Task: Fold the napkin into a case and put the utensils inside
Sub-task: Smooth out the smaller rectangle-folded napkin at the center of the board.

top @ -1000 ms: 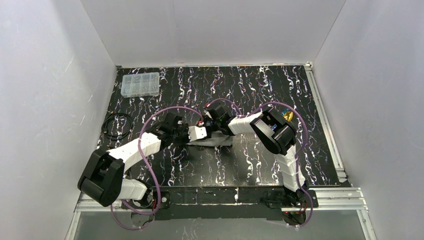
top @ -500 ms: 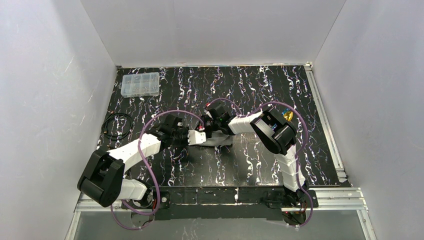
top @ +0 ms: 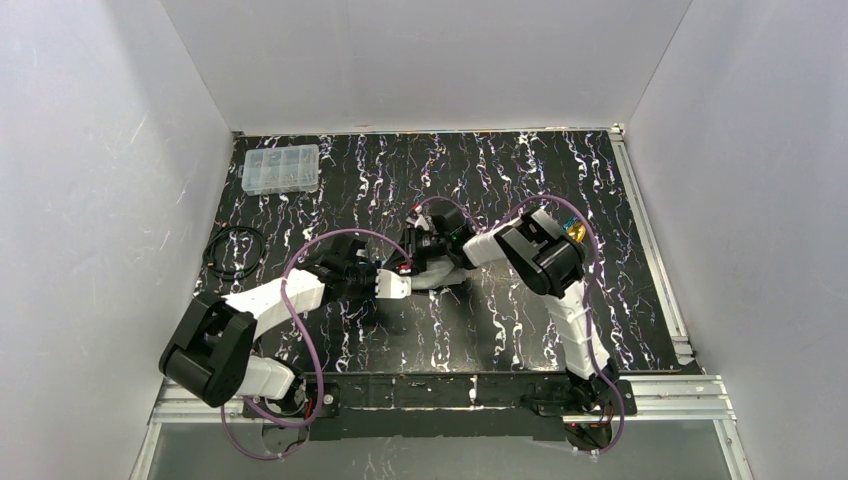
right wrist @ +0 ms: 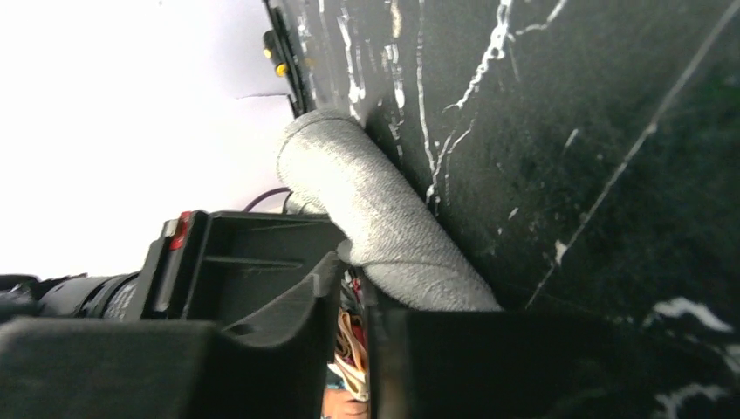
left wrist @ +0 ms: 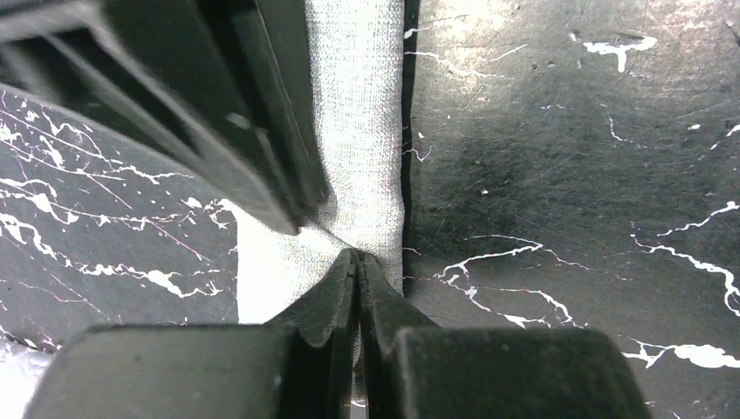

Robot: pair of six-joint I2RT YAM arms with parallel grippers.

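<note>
Beneath the napkin lies the black, white-veined table, and the grey cloth sits on it folded into a narrow band. From the napkin's near left the left arm reaches in low. From the napkin's right the right arm bends over and down to it. Far beyond the napkin to the left sits a clear compartment box, and left of the napkin, nearer, lies a black cable coil. At the napkin's edge the left gripper is pinched tight on the cloth, which puckers at the fingertips. Against a raised, rounded fold of the napkin the right gripper has its jaws a narrow slit apart; whether they grip the cloth cannot be told. Right of the napkin, past the right arm's elbow, small gold and blue utensils glint.
</note>
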